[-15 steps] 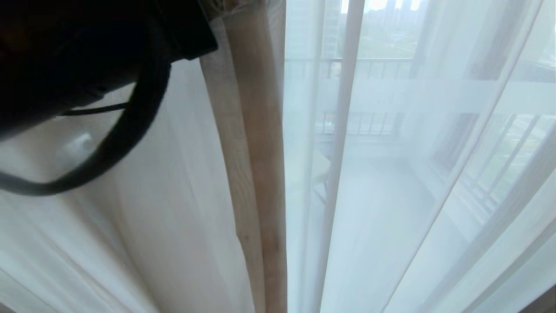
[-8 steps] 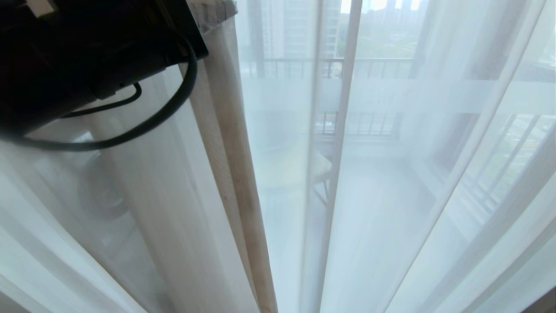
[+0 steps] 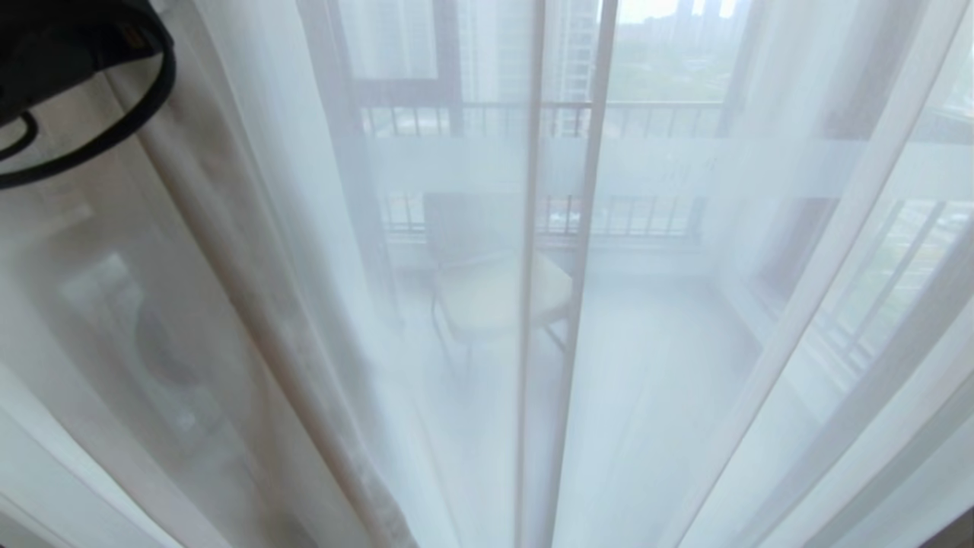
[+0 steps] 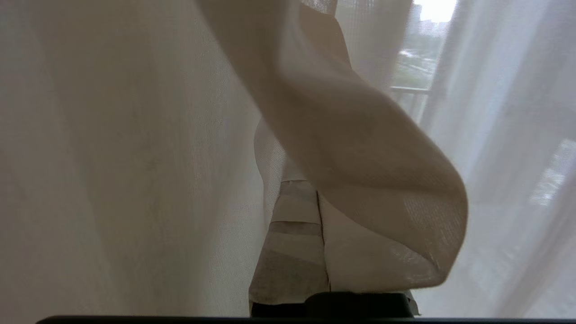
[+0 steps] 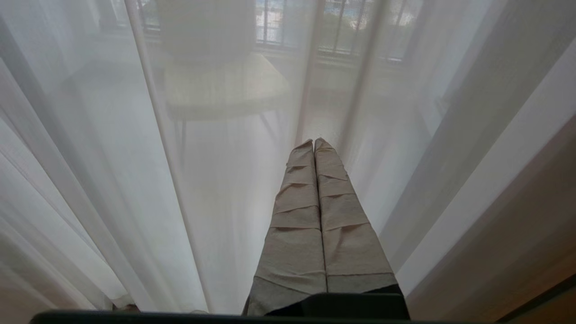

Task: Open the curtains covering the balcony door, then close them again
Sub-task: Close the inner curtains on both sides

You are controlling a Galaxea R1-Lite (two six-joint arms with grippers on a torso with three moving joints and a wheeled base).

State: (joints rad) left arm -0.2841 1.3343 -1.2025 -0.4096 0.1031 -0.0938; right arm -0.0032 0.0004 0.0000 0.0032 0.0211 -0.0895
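The curtains (image 3: 685,320) fill the whole head view, thin white cloth hanging in long folds. Through them shows the balcony door (image 3: 449,84) with its dark frame, then a railing (image 3: 647,114), and a chair (image 3: 494,297) out on the balcony. No words or labels can be read anywhere. The left arm (image 3: 68,46) sits dark in the top left corner with a black cable (image 3: 114,129). Only the left wrist view shows the left end effector (image 4: 317,198) clenched on a thick cream fold (image 4: 360,171). The right wrist view shows the right end effector (image 5: 314,144) pressed together, holding nothing, close to the sheer cloth.
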